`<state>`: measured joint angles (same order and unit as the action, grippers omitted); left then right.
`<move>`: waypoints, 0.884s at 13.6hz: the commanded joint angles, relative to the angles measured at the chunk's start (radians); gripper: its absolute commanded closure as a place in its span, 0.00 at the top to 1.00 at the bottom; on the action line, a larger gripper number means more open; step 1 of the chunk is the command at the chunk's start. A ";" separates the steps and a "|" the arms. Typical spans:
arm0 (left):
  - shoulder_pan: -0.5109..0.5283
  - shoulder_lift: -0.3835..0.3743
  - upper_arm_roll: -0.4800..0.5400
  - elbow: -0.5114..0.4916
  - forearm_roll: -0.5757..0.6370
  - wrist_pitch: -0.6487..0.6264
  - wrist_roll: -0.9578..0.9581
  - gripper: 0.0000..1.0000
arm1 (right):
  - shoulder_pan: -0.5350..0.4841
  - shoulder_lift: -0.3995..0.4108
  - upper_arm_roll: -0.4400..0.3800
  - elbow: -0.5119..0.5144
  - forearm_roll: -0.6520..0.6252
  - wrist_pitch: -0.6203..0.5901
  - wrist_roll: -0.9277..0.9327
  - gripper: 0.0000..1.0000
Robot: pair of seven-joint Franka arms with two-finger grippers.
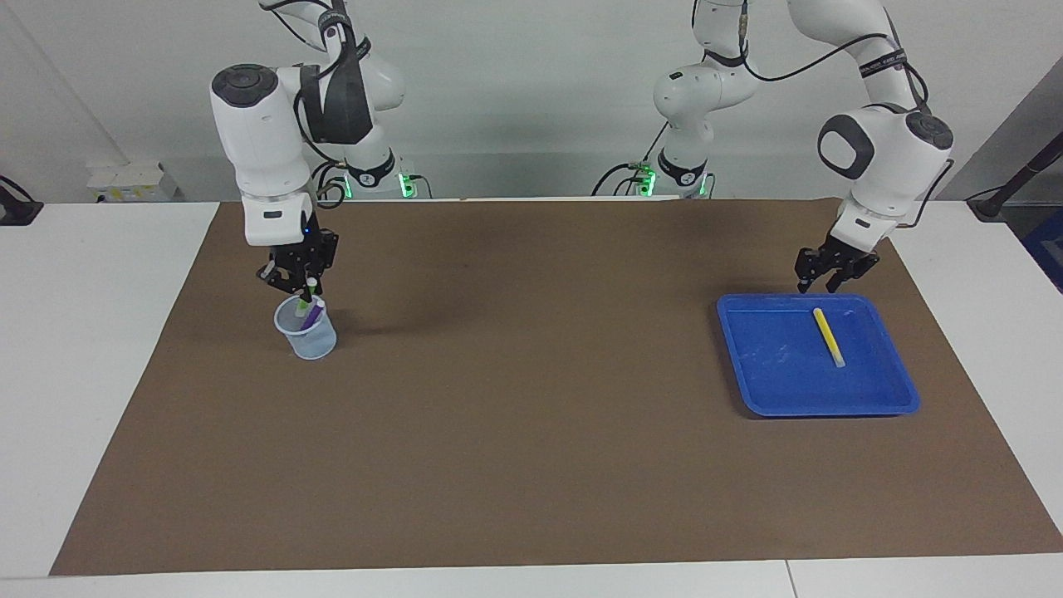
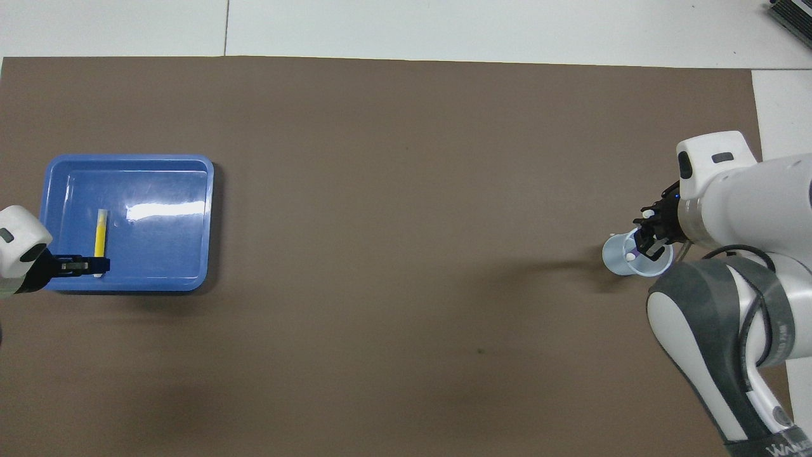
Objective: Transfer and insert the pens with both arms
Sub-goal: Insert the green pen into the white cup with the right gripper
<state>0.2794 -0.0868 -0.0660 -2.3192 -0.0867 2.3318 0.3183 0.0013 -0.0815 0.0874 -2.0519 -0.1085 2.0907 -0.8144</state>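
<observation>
Brown mat point(image 1: 531, 432) covers most of the white table point(image 1: 91, 349). 2 white arms up top. Right arm point(image 1: 266, 141) comes down at its own end of the table; left arm point(image 1: 880, 158) at the other end.

Blue tray point(image 1: 781, 390) sits at the left arm's end of the mat. Left gripper point(image 1: 822, 286) hangs over the tray's robot-side rim, jaws part spread, nothing between them.

Light blue cup point(image 1: 311, 340) stands upright at the right arm's end. Right gripper point(image 1: 303, 286) is directly over it, fingers pressed onto the green pen point(image 1: 308, 292), which points down into the cup mouth.

Purple pen point(image 1: 314, 313) is already in the cup, leaning on the rim. Yellow pen point(image 1: 828, 336) lies flat in the tray, near the rim closest to the robots.
</observation>
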 commanded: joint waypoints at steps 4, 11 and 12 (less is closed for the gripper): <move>0.024 0.148 -0.003 0.109 0.050 0.073 0.021 0.61 | -0.035 -0.032 0.009 -0.092 0.012 0.035 -0.019 0.00; 0.024 0.285 -0.003 0.113 0.050 0.251 0.036 0.61 | -0.069 -0.061 0.009 -0.168 0.049 0.080 -0.022 0.11; 0.026 0.295 -0.003 0.113 0.050 0.256 0.038 0.61 | -0.070 -0.060 0.009 -0.171 0.058 0.080 -0.022 0.17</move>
<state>0.2939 0.1768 -0.0645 -2.2273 -0.0574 2.5647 0.3415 -0.0530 -0.1062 0.0872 -2.1815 -0.0881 2.1466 -0.8144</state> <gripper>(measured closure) 0.396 0.815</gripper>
